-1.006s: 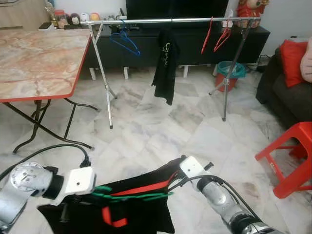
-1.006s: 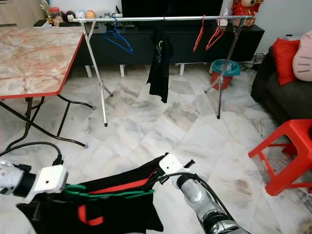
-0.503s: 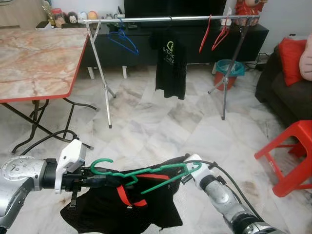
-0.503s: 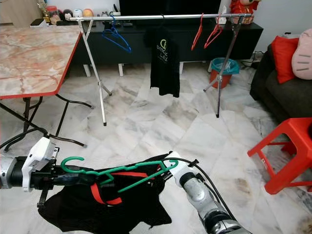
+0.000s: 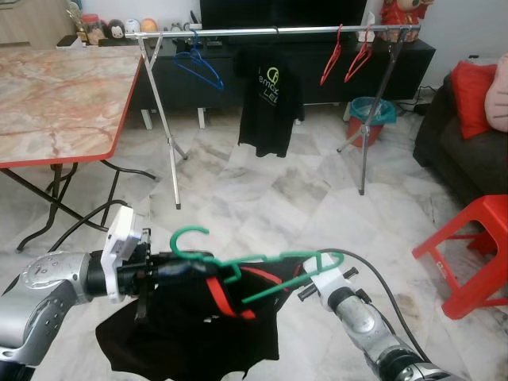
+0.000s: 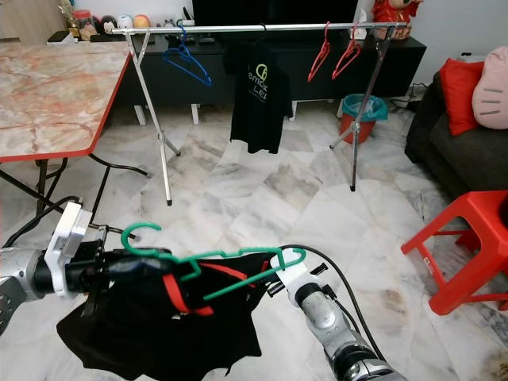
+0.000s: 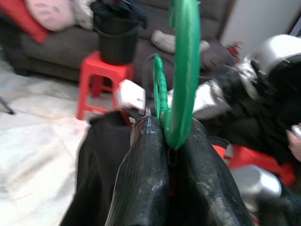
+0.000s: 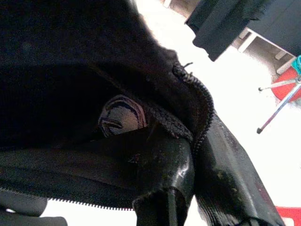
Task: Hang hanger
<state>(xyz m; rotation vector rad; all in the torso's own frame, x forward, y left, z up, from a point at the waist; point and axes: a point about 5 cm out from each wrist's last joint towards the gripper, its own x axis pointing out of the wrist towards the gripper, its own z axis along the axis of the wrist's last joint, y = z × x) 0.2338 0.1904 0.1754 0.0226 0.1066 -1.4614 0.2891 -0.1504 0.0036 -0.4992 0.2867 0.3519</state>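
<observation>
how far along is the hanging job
Done: one end of the green hanger is inside the black garment.
In hand: the left gripper is shut on the hanger near its hook, the right gripper pinches the garment's zipped edge, and both hold it above the floor.
Left: put the other end in, then carry the hanger to the rail across the room and hook it on.

We see a green hanger of smooth, slightly glossy plastic and a black garment of soft matt cloth with a red trim, and in the right wrist view that cloth has a metal-toothed zip edge. The clothes rail is bright polished metal – the floor glossy veined marble. The table top has a smooth marble-look sheen, and the stool is shiny red plastic.
</observation>
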